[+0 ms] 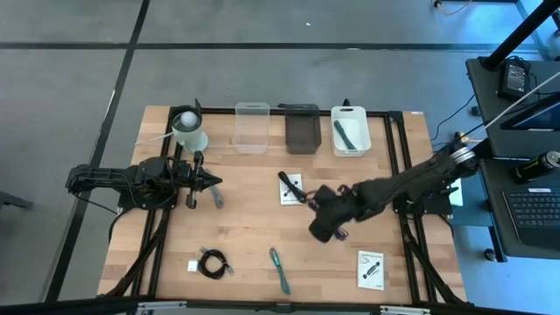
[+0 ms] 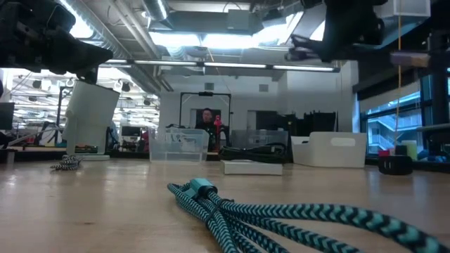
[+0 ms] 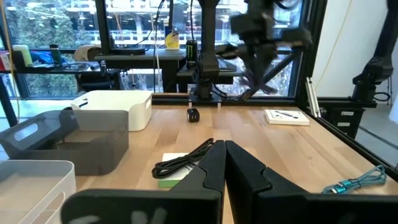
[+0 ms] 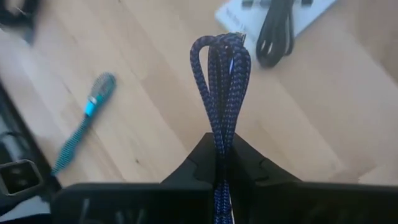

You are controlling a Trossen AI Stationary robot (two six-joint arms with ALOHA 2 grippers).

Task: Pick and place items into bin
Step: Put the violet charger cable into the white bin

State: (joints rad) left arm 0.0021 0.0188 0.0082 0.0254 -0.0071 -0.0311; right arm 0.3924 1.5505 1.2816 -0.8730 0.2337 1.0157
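My right gripper (image 1: 332, 224) hovers over the table's middle, shut on a bundle of purple-blue braided cable (image 4: 221, 68). My left gripper (image 3: 224, 155) is shut and holds nothing, at the table's left side. It points toward a white card with a black cable (image 1: 291, 188). On the near part of the table lie a teal braided cable (image 1: 279, 269), a black coiled cable (image 1: 214, 262), a tiny white block (image 1: 192, 265) and a second white card (image 1: 371, 269). A small grey braided cable lies near my left gripper. My right gripper pinches the folded purple-blue cable bundle between its two fingers, several strands together (image 4: 220, 149). The fingers slant down toward the table, along the strands. The bundle's looped end (image 4: 221, 46) sticks out past the fingertips. The cable hangs clear of the table (image 3: 256, 78).
Along the far edge stand a clear bin (image 1: 251, 127), a dark grey bin (image 1: 303, 128) and a white bin (image 1: 350, 131) with a teal item inside. A white round cup (image 1: 188, 129) stands at the far left. A person shows in the room beyond (image 2: 207, 121).
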